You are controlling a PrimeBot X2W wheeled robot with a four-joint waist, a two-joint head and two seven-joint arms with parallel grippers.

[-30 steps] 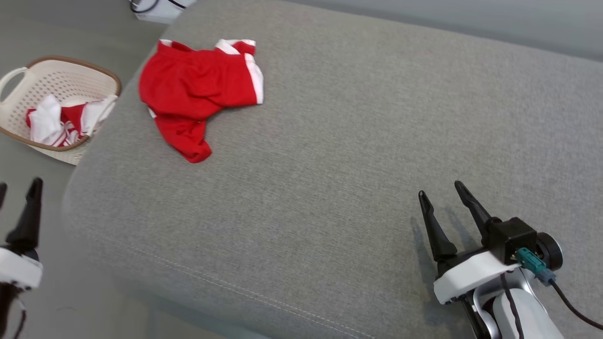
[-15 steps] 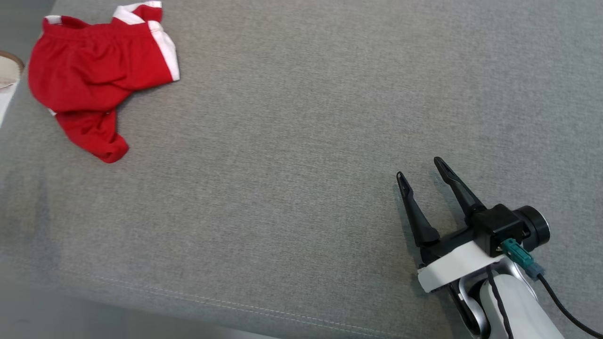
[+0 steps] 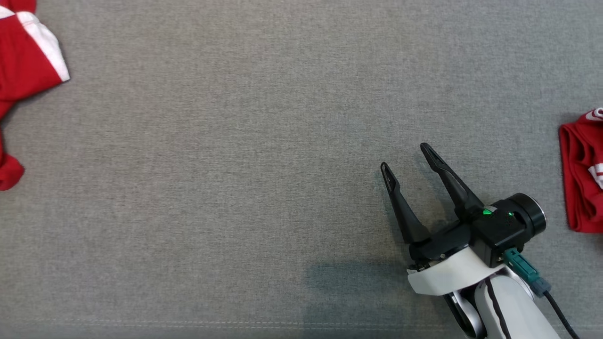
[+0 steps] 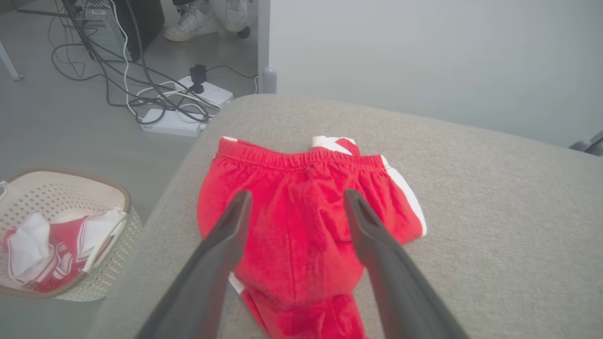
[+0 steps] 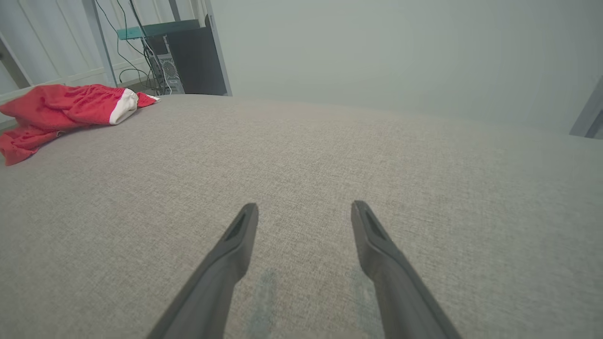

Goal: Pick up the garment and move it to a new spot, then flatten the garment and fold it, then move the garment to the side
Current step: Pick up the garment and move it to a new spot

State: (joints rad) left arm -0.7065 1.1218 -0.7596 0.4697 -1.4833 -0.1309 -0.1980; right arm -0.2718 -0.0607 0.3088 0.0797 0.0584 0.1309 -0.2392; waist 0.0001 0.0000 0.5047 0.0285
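Camera swung right: red shorts (image 3: pixel 19 75) cut off left, perhaps a folded red cloth (image 3: pixel 582 188) right; left hand (image 4: pixel 297 194) and right hand (image 3: pixel 404 155) spread, empty.

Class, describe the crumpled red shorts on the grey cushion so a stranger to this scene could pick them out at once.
Start at the big grey cushion and go to its end beside the pale basket on the floor. The shorts lie there unfolded, elastic waistband showing, white stripe down the side, unlike the folded red garment on the opposite side.
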